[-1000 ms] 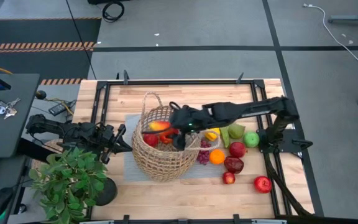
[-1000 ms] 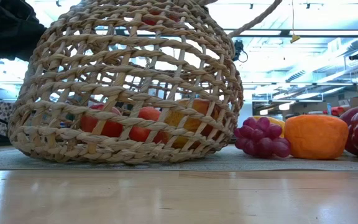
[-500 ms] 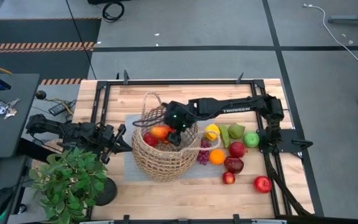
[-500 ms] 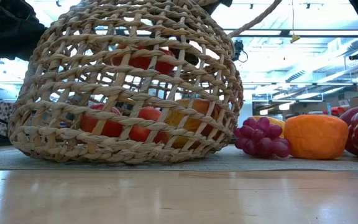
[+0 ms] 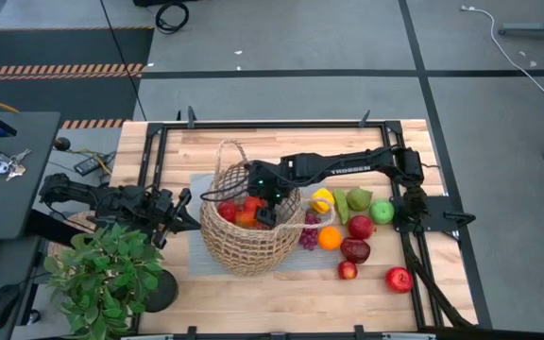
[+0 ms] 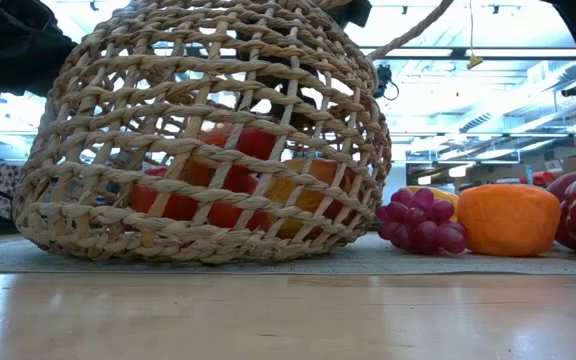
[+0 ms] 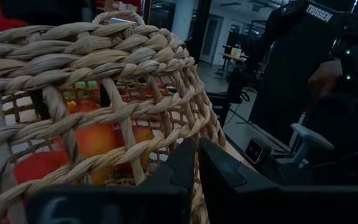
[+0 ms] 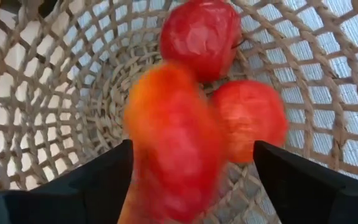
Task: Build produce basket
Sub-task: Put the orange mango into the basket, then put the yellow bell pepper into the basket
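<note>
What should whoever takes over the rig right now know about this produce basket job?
Left gripper: shut and empty, just outside the wicker basket's wall, at its left side.
Right gripper: open, down inside the basket, with the mango loose between its fingers.
Done: two red apples lie in the basket bottom, and the mango is joining them.
Left, on the table to the right of the basket: grapes, orange, lemon, green pears, green apple and several red fruits.
</note>
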`<act>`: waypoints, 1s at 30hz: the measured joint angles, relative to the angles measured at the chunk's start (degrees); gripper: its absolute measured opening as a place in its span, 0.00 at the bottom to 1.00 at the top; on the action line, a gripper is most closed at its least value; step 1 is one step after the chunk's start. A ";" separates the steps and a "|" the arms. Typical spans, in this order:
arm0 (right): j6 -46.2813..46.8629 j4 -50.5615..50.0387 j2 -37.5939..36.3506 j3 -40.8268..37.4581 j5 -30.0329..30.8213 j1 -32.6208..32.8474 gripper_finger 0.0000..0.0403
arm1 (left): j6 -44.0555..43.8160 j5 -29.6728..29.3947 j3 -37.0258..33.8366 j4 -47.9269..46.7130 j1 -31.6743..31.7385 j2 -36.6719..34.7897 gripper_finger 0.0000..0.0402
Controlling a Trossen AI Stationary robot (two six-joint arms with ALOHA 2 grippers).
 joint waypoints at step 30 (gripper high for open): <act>9.85 -35.31 -16.62 6.83 31.65 2.00 0.86 | 0.06 0.01 0.00 -0.05 0.00 0.00 0.07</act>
